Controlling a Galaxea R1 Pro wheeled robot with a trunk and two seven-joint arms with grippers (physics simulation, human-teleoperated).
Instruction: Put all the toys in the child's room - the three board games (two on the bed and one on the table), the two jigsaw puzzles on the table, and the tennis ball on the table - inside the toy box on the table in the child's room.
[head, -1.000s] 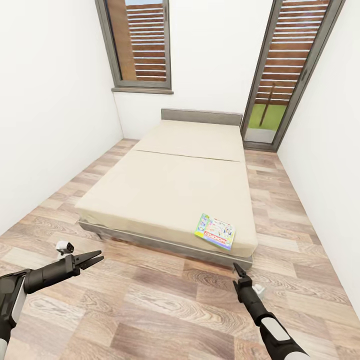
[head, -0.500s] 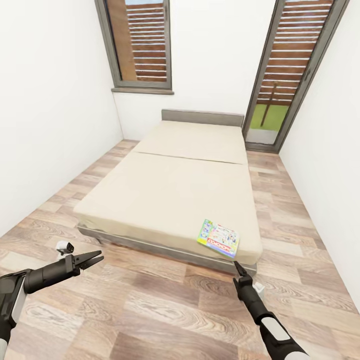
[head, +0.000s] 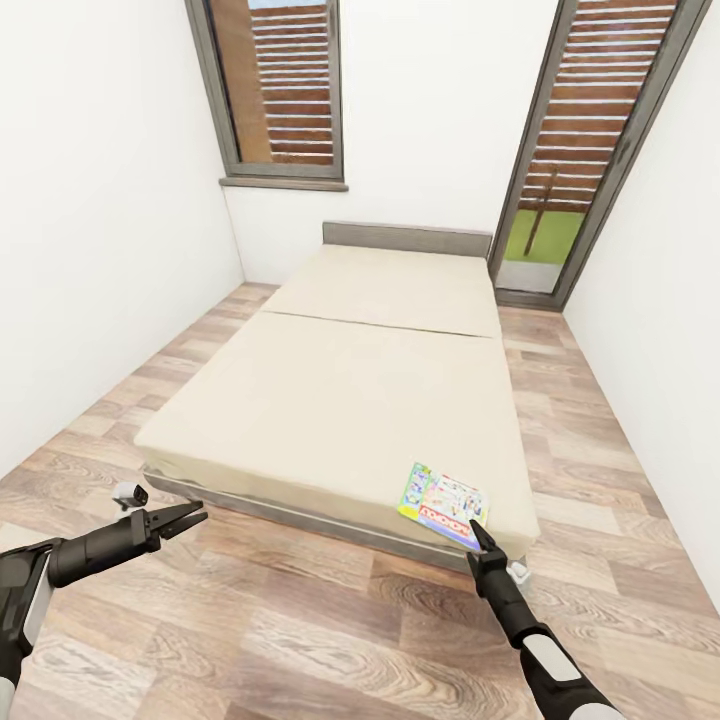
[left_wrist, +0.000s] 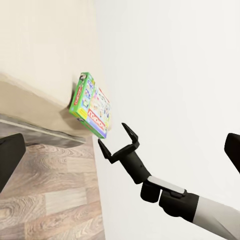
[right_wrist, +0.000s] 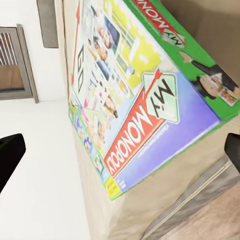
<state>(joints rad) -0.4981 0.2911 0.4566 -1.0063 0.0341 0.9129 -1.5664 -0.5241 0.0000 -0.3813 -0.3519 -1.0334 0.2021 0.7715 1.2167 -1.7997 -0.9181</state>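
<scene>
From the head camera, your board game (head: 444, 494) lies flat at the near right corner of the bed (head: 330, 400), and your right gripper (head: 480, 539) sits just below its near edge, tip almost at the box. Your left gripper (head: 180, 519) hangs well to the left over the floor (head: 300, 620), fingers apart.

The left wrist camera shows the right gripper (left_wrist: 118, 141) spread open just beside the box (left_wrist: 92, 105).

The right wrist camera looks closely at the "My Monopoly" lid (right_wrist: 135, 100).
</scene>
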